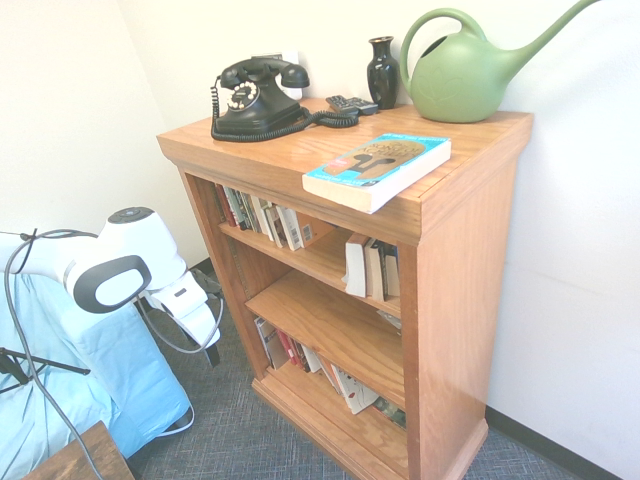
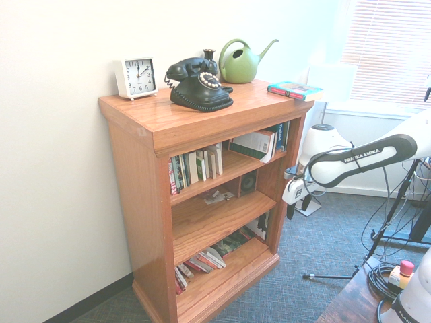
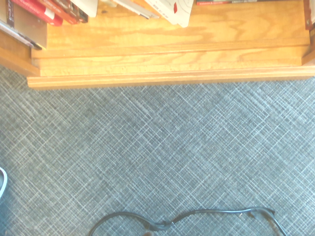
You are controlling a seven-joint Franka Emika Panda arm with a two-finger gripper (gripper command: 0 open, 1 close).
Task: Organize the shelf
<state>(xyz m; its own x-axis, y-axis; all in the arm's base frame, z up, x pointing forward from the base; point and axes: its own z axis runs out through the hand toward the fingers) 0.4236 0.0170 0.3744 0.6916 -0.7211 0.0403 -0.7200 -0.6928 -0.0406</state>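
Dark fingers (image 2: 290, 211) spread wide, apart from the oak bookcase (image 2: 143, 215).

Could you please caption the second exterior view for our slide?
Robot arm beside an oak bookcase topped with clock, telephone, watering can.

The oak bookcase (image 1: 465, 290) carries many things. On its top there are a white square clock (image 2: 138, 77), a black rotary telephone (image 1: 262, 103), a dark vase (image 1: 382, 75), a green watering can (image 1: 462, 78) and, near the front edge, a thick paperback book (image 1: 380, 168) with a blue cover, lying flat. On the upper inner board stand two groups of books (image 2: 195, 166); on the lowest board, several books (image 1: 310, 362) are leaning.
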